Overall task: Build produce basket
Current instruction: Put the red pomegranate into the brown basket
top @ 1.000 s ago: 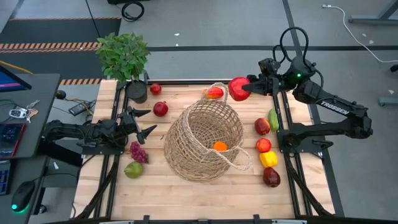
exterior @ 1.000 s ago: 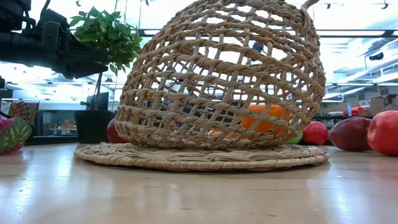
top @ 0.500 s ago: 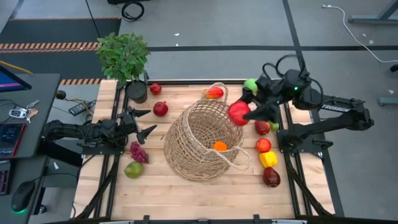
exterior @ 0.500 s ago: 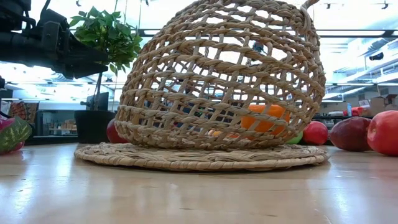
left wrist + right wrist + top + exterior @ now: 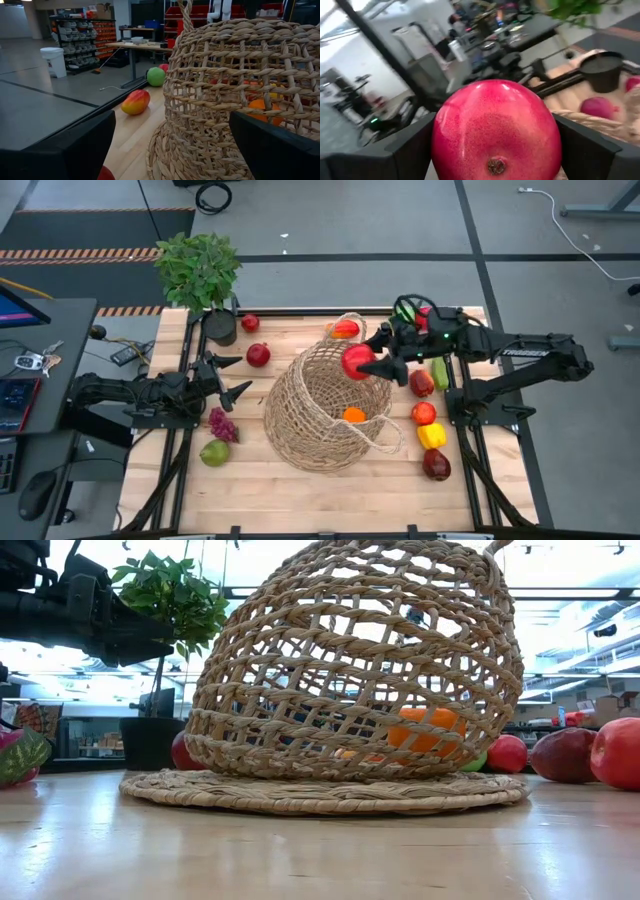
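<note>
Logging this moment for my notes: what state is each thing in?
Right claw: shut on red pomegranate, above the basket's rim.
Left claw: open, empty, waiting left of basket.
Basket: standing upright, orange fruit inside.
Mango: lying on table, behind basket.

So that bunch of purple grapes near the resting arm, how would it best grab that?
Probably from straight above, across its narrow middle. The grapes lie flat on the table as a lumpy, elongated bunch, so fingers closing across the short width should seat best. The open left gripper waits just beside them.
</note>
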